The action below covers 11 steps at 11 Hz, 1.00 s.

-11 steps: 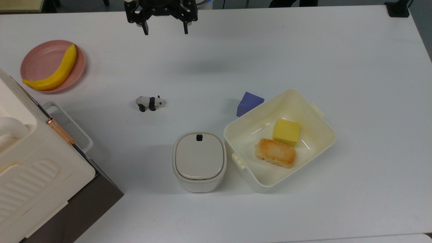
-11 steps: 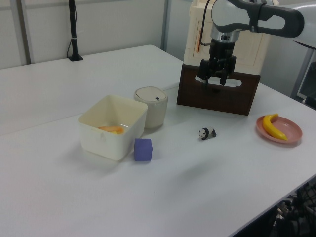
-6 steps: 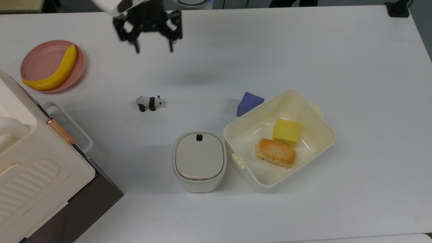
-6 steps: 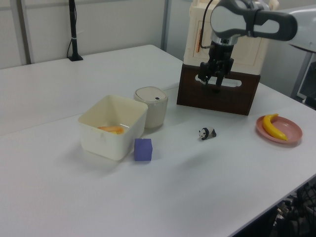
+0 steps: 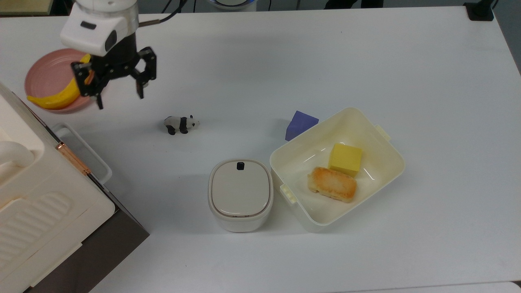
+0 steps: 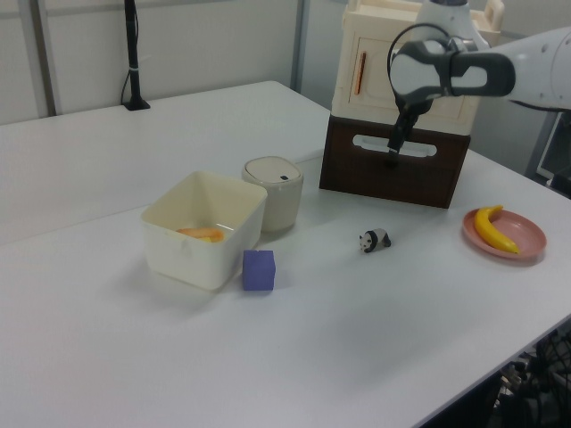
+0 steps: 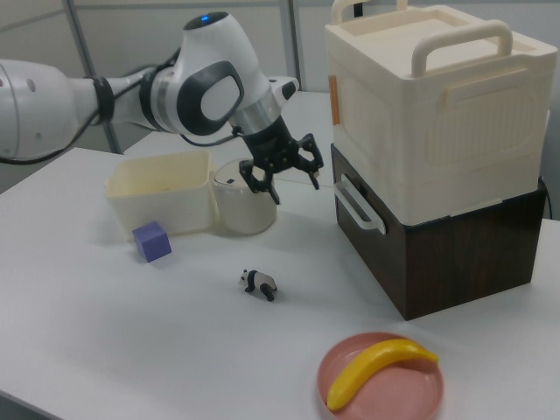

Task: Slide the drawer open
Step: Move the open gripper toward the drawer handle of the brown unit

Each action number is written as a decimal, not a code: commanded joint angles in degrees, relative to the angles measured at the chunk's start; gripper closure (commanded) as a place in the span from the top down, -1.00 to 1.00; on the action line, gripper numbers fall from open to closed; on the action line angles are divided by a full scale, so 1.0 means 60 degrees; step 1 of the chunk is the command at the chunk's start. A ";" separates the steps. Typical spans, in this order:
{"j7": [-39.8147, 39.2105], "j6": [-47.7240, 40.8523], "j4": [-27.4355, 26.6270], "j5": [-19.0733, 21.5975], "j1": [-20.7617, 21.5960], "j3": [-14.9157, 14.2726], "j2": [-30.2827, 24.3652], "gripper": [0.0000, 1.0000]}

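The drawer (image 7: 437, 254) is the dark brown box under a cream appliance, and its front panel sits flush with the box. A white loop handle (image 7: 359, 206) sticks out of that front; the handle (image 5: 83, 151) lies at the top view's left edge. My gripper (image 5: 119, 101) hangs open above the table, short of the handle, with nothing between its fingers. In the right view the gripper (image 7: 295, 191) is just left of the handle with a gap between them. From the left view the gripper (image 6: 393, 152) overlaps the drawer (image 6: 419, 183) front.
The cream appliance (image 5: 36, 211) stands on the drawer. A pink plate (image 5: 47, 75) with a banana (image 5: 53, 101) lies right behind the gripper. A toy panda (image 5: 181, 124), a lidded cream pot (image 5: 240, 194), a purple cube (image 5: 299, 124) and an open lunch box (image 5: 401, 167) holding food sit to the top view's right.
The gripper has swung from the top view's upper middle to the left and down towards the drawer handle, turning as it went. It stayed open. Nothing else moved.
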 commanded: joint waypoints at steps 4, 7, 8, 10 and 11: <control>-0.1084 0.2273 0.0049 -0.0793 0.0134 -0.0731 0.1443 0.63; -0.0967 0.2525 0.0253 -0.0706 0.0134 -0.0908 0.1883 0.63; -0.0967 0.2525 0.0269 -0.0677 0.0134 -0.0922 0.1972 0.63; -0.0952 0.2525 0.0356 -0.0676 0.0148 -0.1083 0.1944 0.60; -0.0938 0.2525 0.0575 -0.0633 0.0163 -0.1098 0.1900 0.58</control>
